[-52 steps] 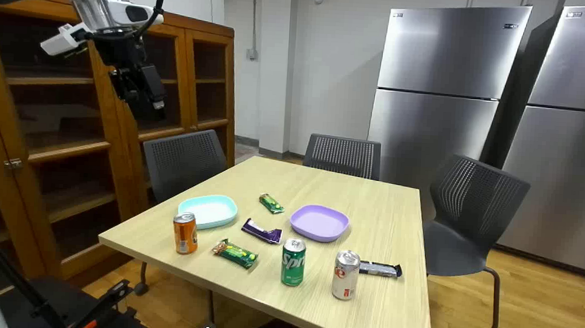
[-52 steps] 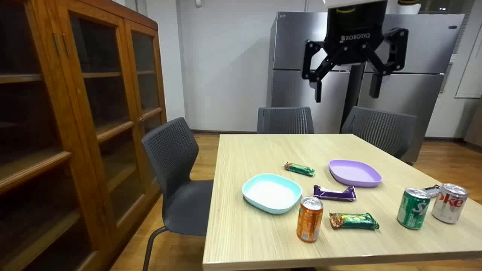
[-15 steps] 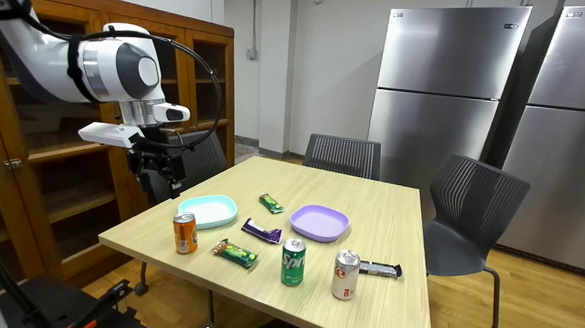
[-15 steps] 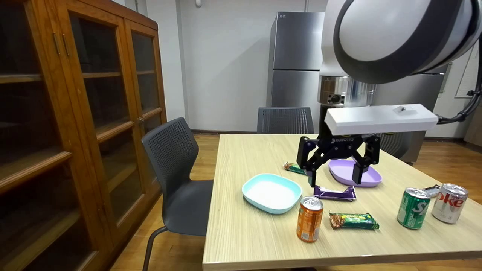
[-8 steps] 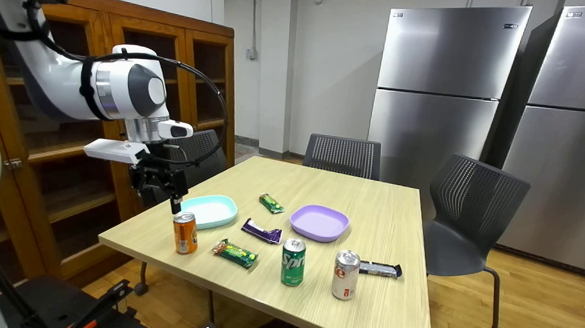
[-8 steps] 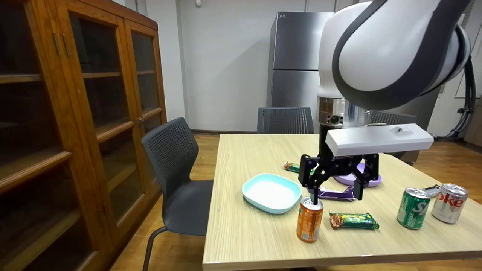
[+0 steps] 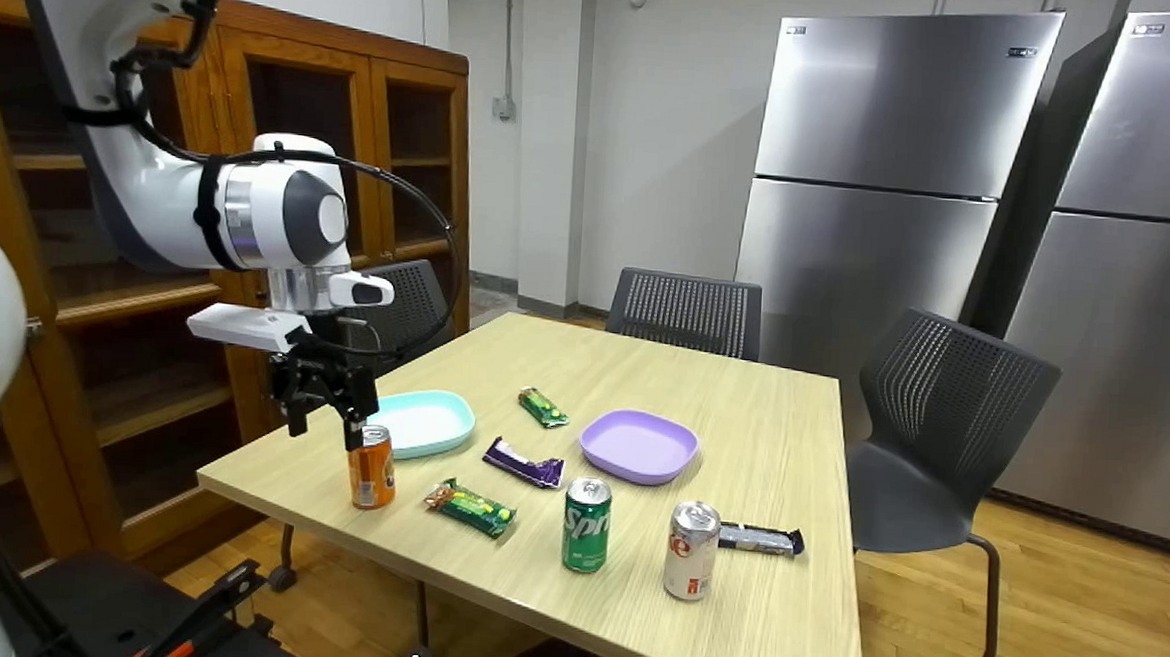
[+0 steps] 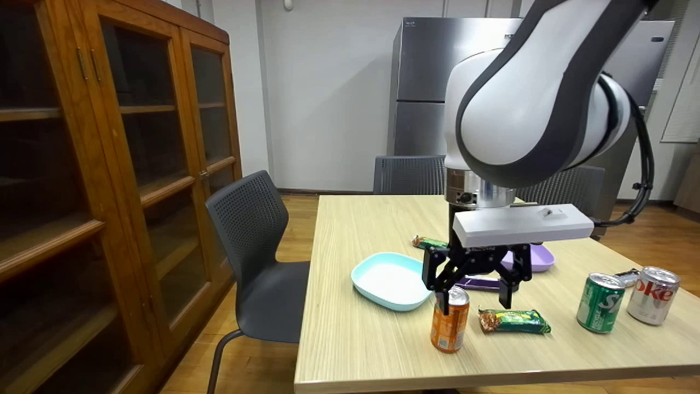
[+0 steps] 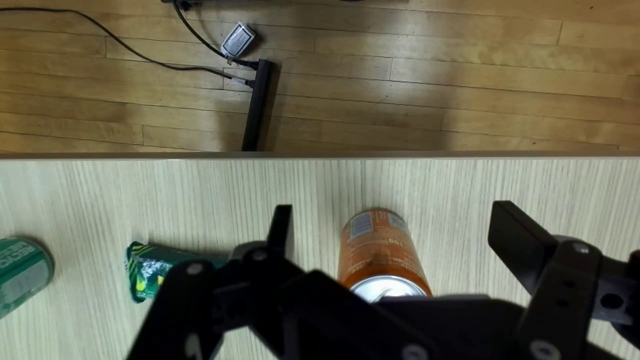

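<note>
The claw (image 8: 474, 306) is wide apart; one orange soda can (image 9: 377, 250) stands between its fingers (image 9: 520, 240) in the wrist view. Farther from it: two plates (image 7: 639, 447), four wrapped bars (image 7: 472, 508), one Sprite can (image 7: 586, 534), one Coke can (image 7: 691, 554).

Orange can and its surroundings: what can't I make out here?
Orange can: top partly hidden by the gripper, in all three views.
Its fine print: too small, both exterior views.
Purple-wrapped bar and purple plate: partly hidden by the gripper, in an exterior view.
Green-wrapped bar: right part behind the gripper, wrist view.
Green can: cut off by the left edge, wrist view.
</note>
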### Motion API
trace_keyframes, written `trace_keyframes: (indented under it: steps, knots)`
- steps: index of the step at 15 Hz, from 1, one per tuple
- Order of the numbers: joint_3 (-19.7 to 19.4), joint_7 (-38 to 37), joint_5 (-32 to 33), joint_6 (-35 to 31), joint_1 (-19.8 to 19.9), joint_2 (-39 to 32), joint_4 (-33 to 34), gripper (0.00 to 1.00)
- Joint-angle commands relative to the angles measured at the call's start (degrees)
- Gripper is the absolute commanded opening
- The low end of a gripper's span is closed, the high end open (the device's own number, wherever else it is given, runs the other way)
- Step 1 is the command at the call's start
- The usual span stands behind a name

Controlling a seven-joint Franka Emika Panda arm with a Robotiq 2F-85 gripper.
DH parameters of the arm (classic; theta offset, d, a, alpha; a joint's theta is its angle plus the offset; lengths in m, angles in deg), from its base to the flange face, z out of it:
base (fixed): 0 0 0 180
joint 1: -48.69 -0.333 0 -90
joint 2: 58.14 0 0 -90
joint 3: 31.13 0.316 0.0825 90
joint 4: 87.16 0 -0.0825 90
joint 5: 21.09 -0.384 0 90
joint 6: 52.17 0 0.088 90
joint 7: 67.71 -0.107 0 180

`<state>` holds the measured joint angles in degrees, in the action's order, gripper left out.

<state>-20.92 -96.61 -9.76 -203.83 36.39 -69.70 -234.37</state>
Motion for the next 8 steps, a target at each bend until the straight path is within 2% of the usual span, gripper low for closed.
trace_keyframes:
  steps: [1, 8]
  knots:
    - [-3.1, -2.6, 1.4, -0.3, -3.4, -4.7, 4.5, 1.0]
    - [-7.7, -3.1, 0.7, 0.4, -7.3, -10.3, 9.9, 1.0]
